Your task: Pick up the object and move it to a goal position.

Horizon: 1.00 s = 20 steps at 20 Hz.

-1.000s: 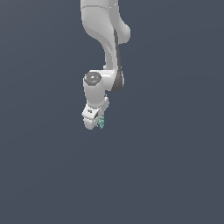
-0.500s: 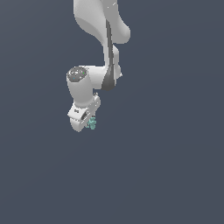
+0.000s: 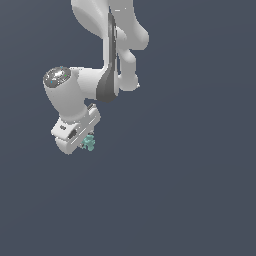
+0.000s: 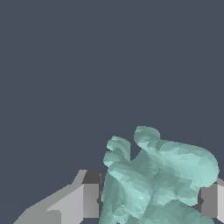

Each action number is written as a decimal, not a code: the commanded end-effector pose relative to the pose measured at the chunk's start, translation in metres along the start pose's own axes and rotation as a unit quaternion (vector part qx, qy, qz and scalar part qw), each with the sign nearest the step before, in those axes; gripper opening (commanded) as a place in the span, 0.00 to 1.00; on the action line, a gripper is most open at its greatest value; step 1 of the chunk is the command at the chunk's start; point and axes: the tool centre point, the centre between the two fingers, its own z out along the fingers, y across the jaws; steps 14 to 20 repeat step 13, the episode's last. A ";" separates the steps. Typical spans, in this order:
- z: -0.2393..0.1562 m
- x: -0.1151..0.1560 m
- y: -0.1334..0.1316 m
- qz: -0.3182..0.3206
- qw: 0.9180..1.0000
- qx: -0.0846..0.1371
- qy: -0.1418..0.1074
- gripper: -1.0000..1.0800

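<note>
In the exterior view, the white Franka arm comes down from the top of the picture against a plain dark slate-grey background, its wrist bent toward the exterior view's left. At the low end sits the white two-fingered end effector, tilted, with the tiny teal-green knobbly object at its fingertips, showing just past the white housing. The object looks far smaller than the end effector that carries it. In the wrist view, the same teal-green piece fills much of the space between the two pale grey fingers, its rounded lobes and small prongs sticking outward. Both fingers press against its sides, so the end effector is pinching the object.
</note>
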 end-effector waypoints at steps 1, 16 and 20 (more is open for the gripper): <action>-0.008 -0.005 0.011 -0.001 1.000 0.001 0.000 0.00; -0.023 -0.013 0.032 0.000 1.000 0.001 -0.001 0.00; -0.023 -0.013 0.032 0.000 1.000 0.001 -0.001 0.00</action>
